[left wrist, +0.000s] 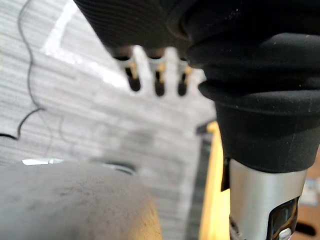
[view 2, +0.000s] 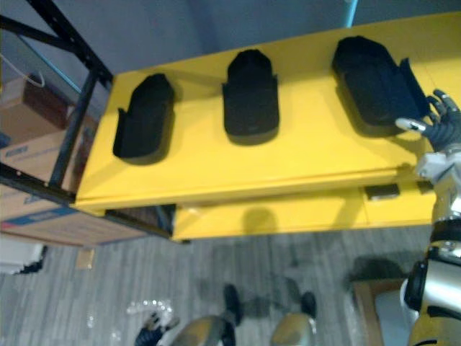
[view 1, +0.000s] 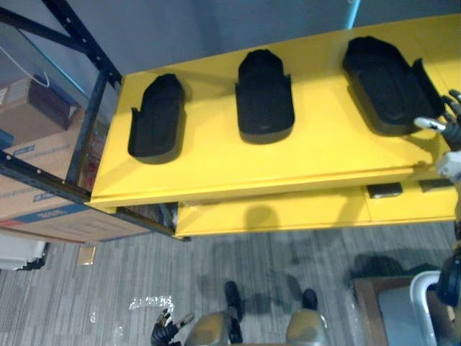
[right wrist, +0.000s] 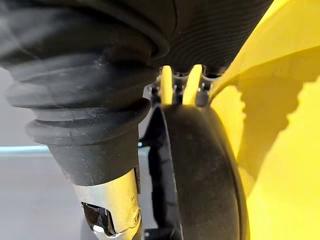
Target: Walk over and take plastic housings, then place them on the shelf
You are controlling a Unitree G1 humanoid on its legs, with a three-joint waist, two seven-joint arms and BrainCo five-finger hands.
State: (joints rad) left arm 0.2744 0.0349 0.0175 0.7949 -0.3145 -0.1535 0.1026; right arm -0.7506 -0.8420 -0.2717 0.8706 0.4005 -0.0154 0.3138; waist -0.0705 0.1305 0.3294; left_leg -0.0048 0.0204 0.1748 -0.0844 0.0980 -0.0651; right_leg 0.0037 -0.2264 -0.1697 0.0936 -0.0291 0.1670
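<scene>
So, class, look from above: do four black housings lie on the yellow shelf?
No, three lie there: left housing, middle housing and right housing on the shelf.

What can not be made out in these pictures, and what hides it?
- The cardboard boxes: cut off by the left edge, partly behind the black rack.
</scene>
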